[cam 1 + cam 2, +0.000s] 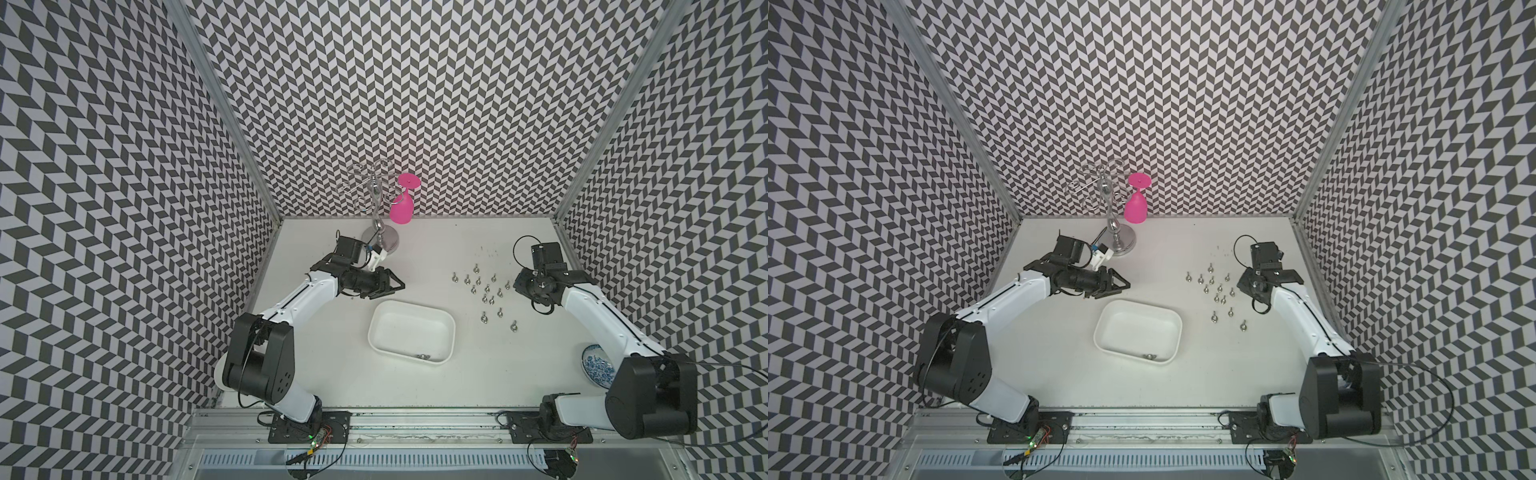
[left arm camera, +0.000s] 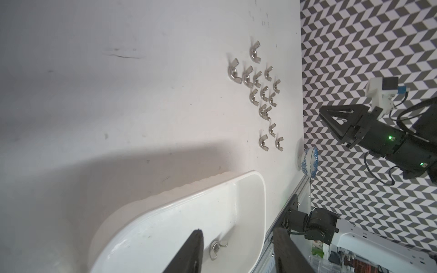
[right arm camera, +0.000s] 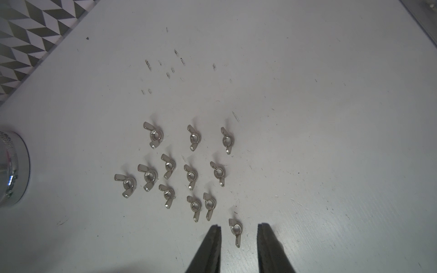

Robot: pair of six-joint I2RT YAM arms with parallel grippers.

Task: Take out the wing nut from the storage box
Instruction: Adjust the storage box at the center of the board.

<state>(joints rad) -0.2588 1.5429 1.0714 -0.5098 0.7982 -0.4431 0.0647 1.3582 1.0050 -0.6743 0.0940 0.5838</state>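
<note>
The white storage box (image 1: 440, 322) (image 1: 1169, 318) lies mid-table in both top views. One wing nut (image 1: 424, 356) (image 2: 218, 245) rests inside it by the near wall. My left gripper (image 1: 400, 285) (image 2: 236, 232) hovers just beyond the box's far left corner, open with nothing between its fingers. Several wing nuts (image 1: 486, 291) (image 3: 170, 170) lie loose on the table to the right of the box. My right gripper (image 3: 238, 227) hangs open above them. One wing nut (image 3: 235, 230) lies on the table below its fingers, not gripped.
A chrome glass rack (image 1: 380, 239) with a pink goblet (image 1: 402, 203) hanging on it stands at the back, close behind my left wrist. A blue-patterned bowl (image 1: 594, 365) sits at the right edge, partly under my right arm. Patterned walls close in three sides.
</note>
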